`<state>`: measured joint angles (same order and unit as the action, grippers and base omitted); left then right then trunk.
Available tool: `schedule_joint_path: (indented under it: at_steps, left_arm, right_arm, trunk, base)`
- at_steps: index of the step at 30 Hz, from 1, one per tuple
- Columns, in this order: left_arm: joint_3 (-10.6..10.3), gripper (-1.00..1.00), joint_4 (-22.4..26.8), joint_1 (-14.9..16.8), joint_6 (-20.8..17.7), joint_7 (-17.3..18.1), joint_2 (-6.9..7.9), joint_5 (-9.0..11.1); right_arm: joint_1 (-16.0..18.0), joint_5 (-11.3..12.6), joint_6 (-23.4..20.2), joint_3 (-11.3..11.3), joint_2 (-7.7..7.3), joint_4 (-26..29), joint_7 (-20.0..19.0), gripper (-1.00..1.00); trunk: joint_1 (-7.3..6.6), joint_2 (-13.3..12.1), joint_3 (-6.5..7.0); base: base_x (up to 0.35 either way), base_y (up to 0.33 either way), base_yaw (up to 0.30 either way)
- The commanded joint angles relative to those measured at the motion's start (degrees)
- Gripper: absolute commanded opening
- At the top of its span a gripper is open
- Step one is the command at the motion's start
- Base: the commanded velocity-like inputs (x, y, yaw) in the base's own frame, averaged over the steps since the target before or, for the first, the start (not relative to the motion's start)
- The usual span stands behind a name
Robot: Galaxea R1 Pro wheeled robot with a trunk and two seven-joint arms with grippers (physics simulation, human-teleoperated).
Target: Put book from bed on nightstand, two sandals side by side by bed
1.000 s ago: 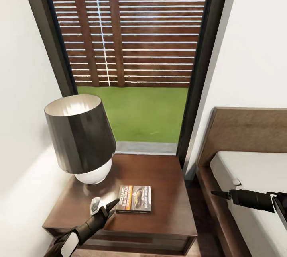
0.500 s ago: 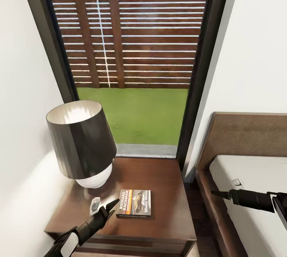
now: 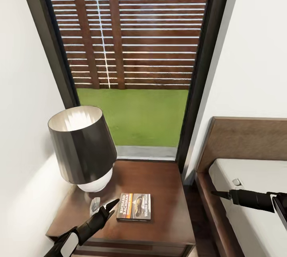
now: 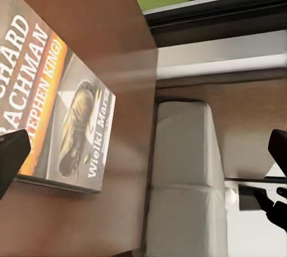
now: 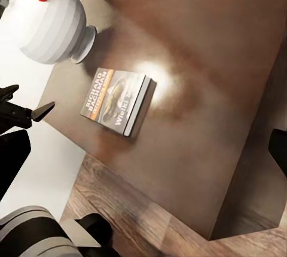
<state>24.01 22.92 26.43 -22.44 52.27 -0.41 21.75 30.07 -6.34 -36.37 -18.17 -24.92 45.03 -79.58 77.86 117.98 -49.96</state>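
On the nightstand (image 3: 159, 225) the book (image 3: 134, 207) lay flat beside the lamp (image 3: 81, 151), the left hand (image 3: 108, 206) open just beside it and best drawn straight back, the right hand (image 3: 215, 194) empty over the bed (image 3: 255, 193).

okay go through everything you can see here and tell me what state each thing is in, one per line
book: closed, lying flat on the nightstand, not held
nightstand: drawer shut
lamp: upright on the nightstand
left hand: open, empty, beside the book
right hand: empty, over the bed
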Motion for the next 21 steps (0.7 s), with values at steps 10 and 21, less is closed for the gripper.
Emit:
schedule_joint_path:
  at_steps: [10,21]
  left_arm:
    - [-1.12,1.00,0.11,-0.01,0.01,-0.20,-0.26,-0.77]
    - [-12.14,1.00,0.09,-0.55,5.50,0.18,0.02,-3.59]
  right_arm:
    - [0.05,-0.60,-0.55,-0.36,0.05,0.06,-0.49,1.00]
    - [0.05,-0.60,-0.55,-0.46,0.05,0.06,-0.48,1.00]
  trunk:
    - [-2.21,-4.00,1.75]
    - [-4.63,-8.41,3.72]
  base:
    - [0.000,0.000,0.000]
    - [0.000,0.000,0.000]
